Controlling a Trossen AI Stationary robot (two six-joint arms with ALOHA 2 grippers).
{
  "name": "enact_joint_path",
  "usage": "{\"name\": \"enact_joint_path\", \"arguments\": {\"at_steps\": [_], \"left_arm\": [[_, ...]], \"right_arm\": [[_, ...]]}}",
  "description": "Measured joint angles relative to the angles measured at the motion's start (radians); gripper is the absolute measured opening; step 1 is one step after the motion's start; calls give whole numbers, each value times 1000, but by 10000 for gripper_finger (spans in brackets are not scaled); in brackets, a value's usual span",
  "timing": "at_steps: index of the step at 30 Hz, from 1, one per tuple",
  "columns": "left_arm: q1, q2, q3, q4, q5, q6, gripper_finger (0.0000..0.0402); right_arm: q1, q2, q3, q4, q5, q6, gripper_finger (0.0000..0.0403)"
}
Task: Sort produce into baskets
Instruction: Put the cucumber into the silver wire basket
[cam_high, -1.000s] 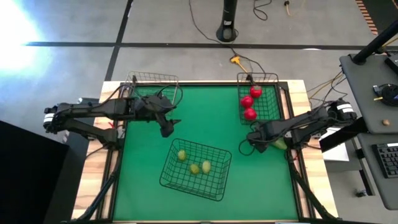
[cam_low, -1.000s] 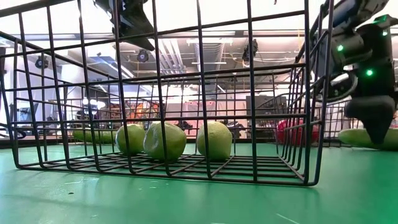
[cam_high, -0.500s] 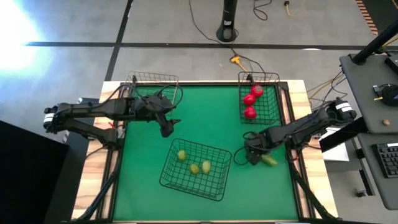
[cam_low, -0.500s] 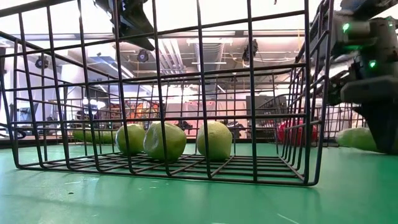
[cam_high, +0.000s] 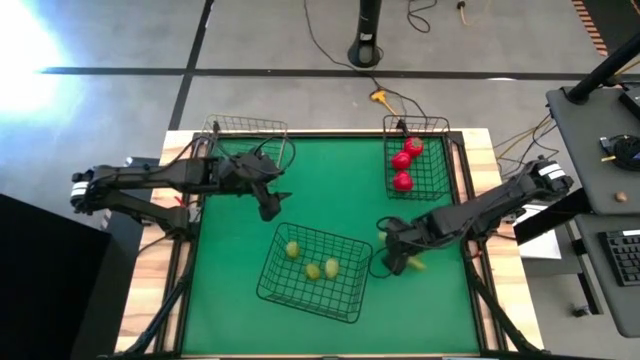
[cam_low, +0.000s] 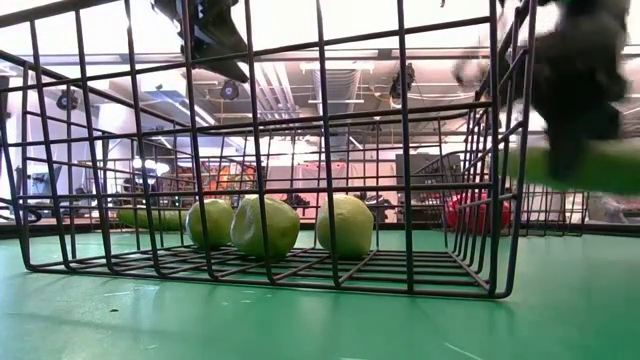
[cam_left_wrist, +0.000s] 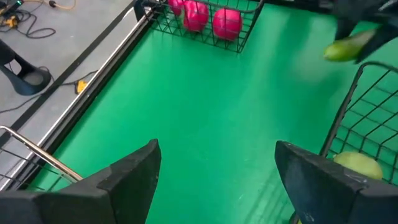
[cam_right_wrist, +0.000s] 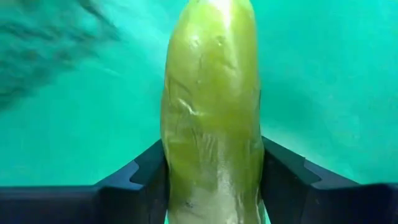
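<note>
1. A cucumber (cam_right_wrist: 211, 112) is held between the jaws of the right gripper (cam_high: 398, 259), which are closed against both its sides; it is carried just beside the larger basket (cam_high: 352, 290), above the green table (cam_high: 330, 190).
2. The three limes (cam_high: 312, 270) lie in that larger basket and the three tomatoes (cam_high: 402, 160) in the small basket (cam_high: 440, 125) at the far right; the other small basket (cam_high: 245, 126) at the far left therefore seems the cucumber's place; a second cucumber (cam_low: 150, 217) is glimpsed low behind the mesh, though its basket cannot be told.
3. The cucumber should be lifted clear of the wire rims; the grip should be kept firm, since a smooth skin may slip.
4. The left gripper (cam_high: 268, 206) hangs near mid-table with jaws wide and empty; a crossing path should be kept apart from it.
</note>
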Motion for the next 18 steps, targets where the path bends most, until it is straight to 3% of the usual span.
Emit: {"name": "enact_joint_path", "arguments": {"at_steps": [10, 14, 18], "left_arm": [[-1, 98, -20, 15, 2, 139, 296], [-1, 137, -21, 74, 34, 187, 296], [-2, 147, -21, 142, 106, 218, 296]], "right_arm": [[-122, 8, 323, 6, 323, -460, 186], [-222, 58, 375, 60, 350, -628, 188], [-330, 158, 376, 188, 301, -759, 188]]}}
